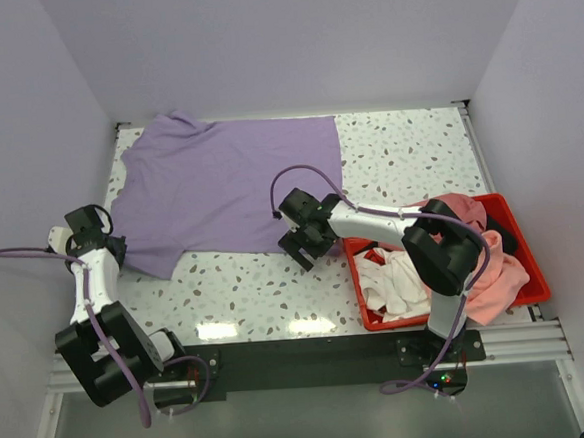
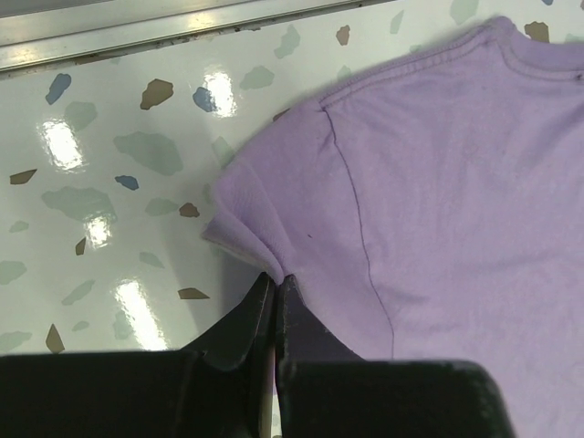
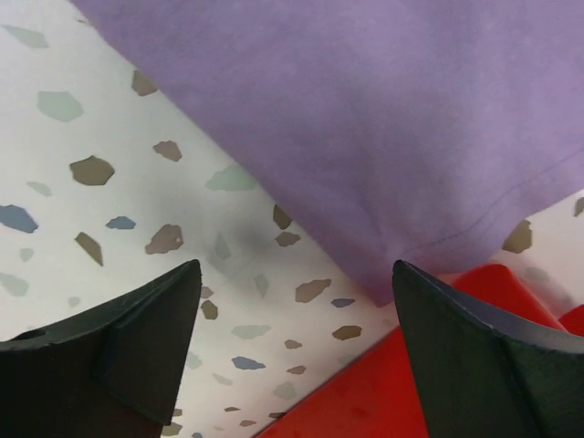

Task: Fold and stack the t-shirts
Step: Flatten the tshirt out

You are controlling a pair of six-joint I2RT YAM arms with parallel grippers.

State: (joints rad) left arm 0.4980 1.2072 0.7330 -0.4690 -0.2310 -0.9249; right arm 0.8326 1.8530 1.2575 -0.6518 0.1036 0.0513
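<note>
A purple t-shirt [image 1: 232,186] lies spread flat on the speckled table. My left gripper [image 1: 90,225] is at the shirt's left sleeve; in the left wrist view it [image 2: 276,278] is shut on the sleeve hem of the purple shirt [image 2: 438,182]. My right gripper [image 1: 304,242] is open and empty, hovering over the shirt's near right corner [image 3: 392,109] beside the red bin [image 3: 392,392]. More shirts, pink [image 1: 485,256] and white [image 1: 397,282], are heaped in the red bin [image 1: 519,233].
The red bin stands at the table's right near side, close to my right arm. A metal rail [image 2: 137,32] edges the table by the left gripper. White walls enclose the table on three sides.
</note>
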